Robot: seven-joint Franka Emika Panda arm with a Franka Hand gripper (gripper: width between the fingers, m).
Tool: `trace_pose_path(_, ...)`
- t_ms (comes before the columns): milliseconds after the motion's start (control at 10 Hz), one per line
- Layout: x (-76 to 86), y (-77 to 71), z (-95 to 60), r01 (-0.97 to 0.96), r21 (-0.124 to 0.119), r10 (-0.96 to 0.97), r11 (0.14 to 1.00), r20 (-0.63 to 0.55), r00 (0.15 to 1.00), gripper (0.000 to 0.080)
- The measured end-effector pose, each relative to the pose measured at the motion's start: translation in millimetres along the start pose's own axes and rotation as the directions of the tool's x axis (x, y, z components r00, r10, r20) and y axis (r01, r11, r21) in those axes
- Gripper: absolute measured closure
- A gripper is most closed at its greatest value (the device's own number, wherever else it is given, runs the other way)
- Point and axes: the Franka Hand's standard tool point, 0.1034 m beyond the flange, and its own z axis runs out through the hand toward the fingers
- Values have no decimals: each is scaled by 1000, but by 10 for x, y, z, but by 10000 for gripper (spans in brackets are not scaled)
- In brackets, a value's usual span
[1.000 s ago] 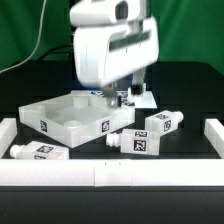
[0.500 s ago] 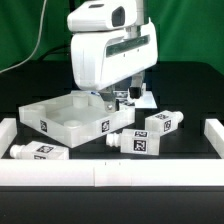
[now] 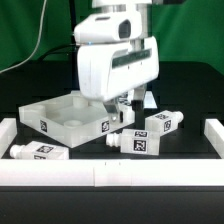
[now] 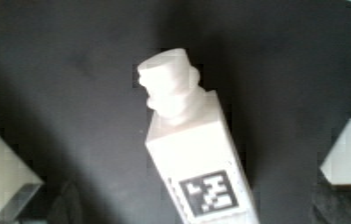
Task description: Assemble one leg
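Note:
In the wrist view a white leg (image 4: 186,130) lies on the black table, threaded end away from me and a square tag near my jaws. My gripper (image 4: 186,206) straddles its tagged end. The dark fingers (image 4: 19,204) stand wide on either side with gaps to the leg, so the gripper is open. In the exterior view the gripper (image 3: 127,106) hangs low beside the white tabletop (image 3: 60,116), and this leg (image 3: 142,99) is in plain view in front of the hand. Two more legs lie in view: one (image 3: 163,122) at the front left and another (image 3: 135,141) at the right.
White rails border the black table at the front (image 3: 110,172), the exterior view's left (image 3: 8,128) and right (image 3: 214,130). The tray-like tabletop sits just left of the gripper, its raised rim close to the hand. A white cable (image 3: 40,30) hangs at the back.
The arm has come down lower beside the tabletop. The gripper has stayed open. The legs and tabletop have not moved.

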Motion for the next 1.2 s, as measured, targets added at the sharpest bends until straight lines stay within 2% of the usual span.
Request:
trace_pose_path(200, -33, -52, 193, -4, 14, 4, 1000, 5, 1000, 150)
trace_pose_path(400, 30, -111, 285, -29, 29, 28, 999, 4, 1000, 150)
trace_pose_path(700, 8, -100, 285, -33, 28, 32, 999, 5, 999, 161)
trace_pose_path(900, 6, -99, 286, -33, 28, 33, 999, 5, 999, 516)
trace_pose_path(1100, 9, -93, 270, -36, 28, 35, 999, 5, 999, 515)
trace_pose_path(1200, 39, -62, 151, -49, 26, 49, 998, 6, 999, 515)
